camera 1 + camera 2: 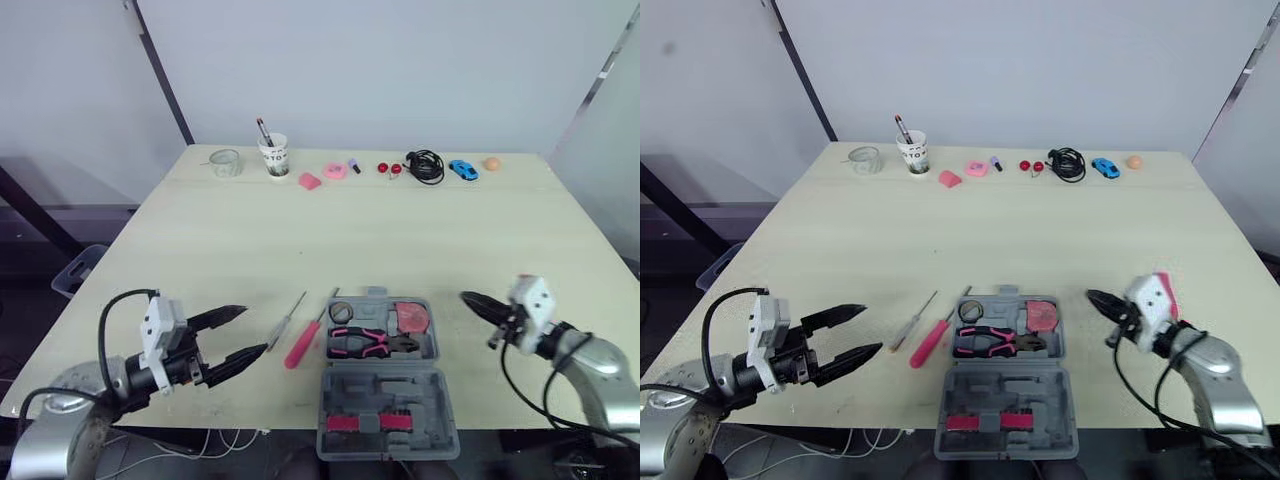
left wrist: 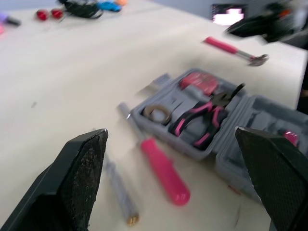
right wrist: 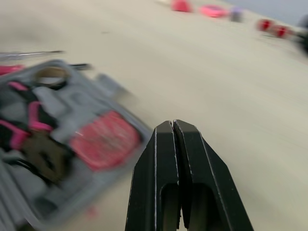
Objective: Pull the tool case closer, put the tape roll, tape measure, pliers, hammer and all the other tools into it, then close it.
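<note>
Tool case (image 1: 392,392) sits open at the near edge of the surface (image 1: 400,230), with the tape roll (image 1: 341,312), pliers (image 1: 372,343) and red tape measure (image 1: 412,318) already in its tray. Just left of it lie a pink screwdriver (image 1: 303,345) and a thin screwdriver (image 1: 285,322); the hammer (image 2: 231,47) lies beyond the case, near the right gripper (image 1: 470,298), which is closed and empty. The left gripper (image 1: 250,330) hovers wide open beside the screwdrivers, holding nothing. The pink screwdriver looks light and stiff, its round handle apt to roll; a pinch across mid-handle seems surest.
</note>
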### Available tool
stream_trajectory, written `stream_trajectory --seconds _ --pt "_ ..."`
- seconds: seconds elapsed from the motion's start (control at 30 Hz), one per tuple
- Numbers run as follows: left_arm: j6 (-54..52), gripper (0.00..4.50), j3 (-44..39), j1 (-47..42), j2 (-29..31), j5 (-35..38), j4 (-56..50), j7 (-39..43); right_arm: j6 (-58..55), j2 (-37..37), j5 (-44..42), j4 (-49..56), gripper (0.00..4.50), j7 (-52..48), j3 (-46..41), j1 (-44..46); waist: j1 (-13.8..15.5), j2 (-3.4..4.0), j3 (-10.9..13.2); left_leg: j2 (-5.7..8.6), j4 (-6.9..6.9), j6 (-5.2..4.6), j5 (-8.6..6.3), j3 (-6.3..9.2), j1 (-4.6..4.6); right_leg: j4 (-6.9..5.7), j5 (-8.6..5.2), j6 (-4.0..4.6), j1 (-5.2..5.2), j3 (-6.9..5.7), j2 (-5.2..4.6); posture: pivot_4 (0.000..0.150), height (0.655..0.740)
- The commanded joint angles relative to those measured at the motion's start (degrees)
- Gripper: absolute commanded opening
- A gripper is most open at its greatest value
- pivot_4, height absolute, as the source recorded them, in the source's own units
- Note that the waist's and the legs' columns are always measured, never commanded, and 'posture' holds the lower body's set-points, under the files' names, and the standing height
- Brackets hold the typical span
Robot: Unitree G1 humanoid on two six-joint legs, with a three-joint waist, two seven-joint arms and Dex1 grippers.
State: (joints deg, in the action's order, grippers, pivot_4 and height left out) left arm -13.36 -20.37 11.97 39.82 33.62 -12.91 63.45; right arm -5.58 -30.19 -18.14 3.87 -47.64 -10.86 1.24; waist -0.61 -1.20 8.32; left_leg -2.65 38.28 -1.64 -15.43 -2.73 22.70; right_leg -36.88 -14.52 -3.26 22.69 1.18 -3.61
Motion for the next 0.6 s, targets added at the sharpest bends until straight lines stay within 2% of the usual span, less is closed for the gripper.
stream_trajectory --seconds 0.03,0.1,0.13,0.17,0.23,0.27,0.33,0.37,0.4,0.43,0.6 --pt "2.88 4.5 -2.73 2.19 -1.74 -1.21 -0.66 -2.95 1.67 -1.47 -2.41 1.67 0.56 0.76 -6.18 -4.8 -0.02 0.01 -0.01 -0.01 0.0 0.0 0.0 0.0 -0.04 -0.02 0.0 0.01 -0.02 0.0 0.02 0.15 0.74" --pt "3.63 4.5 -3.26 4.54 -3.22 -1.91 0.04 -4.39 4.06 -1.01 -4.7 1.27 1.26 0.16 -10.09 -8.47 0.0 0.01 -0.01 -0.01 -0.01 0.0 0.0 0.0 -0.03 -0.01 -0.01 0.01 -0.02 0.02 0.02 0.15 0.74" --pt "3.78 4.5 -3.63 5.53 -3.78 -1.95 0.37 -4.86 5.06 -0.74 -5.28 1.35 1.99 0.11 -11.29 -9.91 -0.02 0.02 0.0 -0.01 -0.02 0.0 -0.01 -0.04 -0.02 0.04 -0.01 0.01 -0.01 0.06 0.0 0.15 0.74" --pt "4.18 4.5 -3.87 6.54 -4.2 -2.27 0.74 -5.2 5.43 -0.29 -6.01 1.28 2.22 0.71 -12.81 -11.16 -0.11 0.01 0.0 0.0 -0.03 0.0 -0.01 -0.06 -0.01 0.04 -0.01 0.0 -0.01 0.07 0.0 0.15 0.74" --pt "4.97 4.5 -4.42 8.11 -5.14 -2.7 1.86 -5.87 5.85 0.04 -6.28 0.47 2.36 1.54 -15.21 -13.77 -0.17 -0.01 -0.01 -0.01 -0.01 0.0 0.0 -0.05 -0.02 0.03 0.0 0.0 0.0 0.08 0.01 0.15 0.74" --pt "5.38 4.5 -4.59 8.72 -5.3 -2.94 2.33 -5.93 6.07 0.24 -6.22 0.17 2.94 2.06 -16.04 -14.89 -0.11 0.01 -0.03 -0.02 -0.01 0.0 0.0 -0.04 -0.04 0.03 0.0 0.0 -0.01 0.08 0.01 0.15 0.74" --pt "6.21 4.5 -5.08 9.54 -5.59 -3.21 3.16 -6.38 5.88 0.85 -6.83 -0.38 3.43 2.98 -17.65 -17.28 -0.06 0.0 -0.03 -0.02 -0.01 0.0 -0.01 -0.04 -0.06 0.03 -0.01 0.01 -0.02 0.08 0.01 0.15 0.74" --pt "6.57 4.5 -5.39 9.98 -5.82 -3.24 3.6 -6.65 5.91 1.36 -7.29 -0.98 4.0 3.46 -18.73 -18.62 -0.05 -0.01 -0.04 -0.03 -0.02 0.0 -0.01 -0.04 -0.04 0.03 -0.02 0.01 -0.01 0.07 0.01 0.15 0.74" --pt "7.02 4.5 -5.63 10.55 -6.08 -3.4 4.08 -6.82 5.84 1.87 -7.72 -1.73 4.28 3.87 -19.72 -19.98 0.04 -0.05 -0.06 -0.03 -0.02 0.0 -0.01 -0.03 -0.04 0.03 -0.01 0.01 -0.01 0.07 0.01 0.15 0.74" --pt "7.37 4.5 -5.83 11.23 -6.36 -3.45 4.53 -6.9 5.84 2.38 -8.06 -2.45 4.46 4.22 -20.58 -21.31 0.08 -0.06 -0.08 -0.04 -0.02 0.0 -0.01 -0.02 -0.04 0.03 -0.02 0.02 -0.01 0.06 0.0 0.15 0.74" --pt "8.88 4.5 -6.15 13.58 -6.76 -3.57 5.86 -7.02 5.76 3.75 -9.52 -4.37 4.46 4.63 -22.65 -25.44 -0.02 -0.01 -0.07 -0.19 -0.03 0.0 -0.01 -0.06 -0.04 0.05 -0.02 0.02 0.01 0.09 -0.13 0.15 0.74"
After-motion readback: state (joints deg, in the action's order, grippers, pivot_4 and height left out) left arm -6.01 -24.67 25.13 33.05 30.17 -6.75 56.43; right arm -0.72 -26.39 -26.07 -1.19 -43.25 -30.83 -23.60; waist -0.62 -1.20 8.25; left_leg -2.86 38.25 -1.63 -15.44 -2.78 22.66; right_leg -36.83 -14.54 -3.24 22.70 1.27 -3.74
